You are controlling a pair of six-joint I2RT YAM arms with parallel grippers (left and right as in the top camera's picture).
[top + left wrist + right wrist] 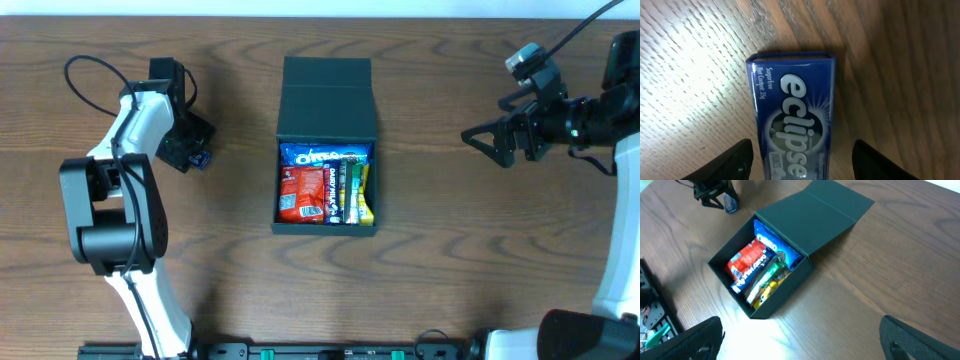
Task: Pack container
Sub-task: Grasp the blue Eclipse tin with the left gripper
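Observation:
The container (326, 227) is a dark teal-black box at the table's middle, its flap lid (327, 100) folded back. It holds a blue Oreo packet (322, 155), a red packet (304, 193) and several bars side by side. It also shows in the right wrist view (790, 287). A blue Eclipse mint tin (794, 100) lies flat on the table at the left. My left gripper (802, 162) is open, its fingers on either side of the tin's near end with gaps on both sides. My right gripper (478, 139) is open and empty, right of the container.
The brown wooden table (470, 260) extends around the container. The right arm's body (620, 110) is at the right edge. The left arm's base (216, 351) stands at the front left. A rail with connectors (330, 350) runs along the front edge.

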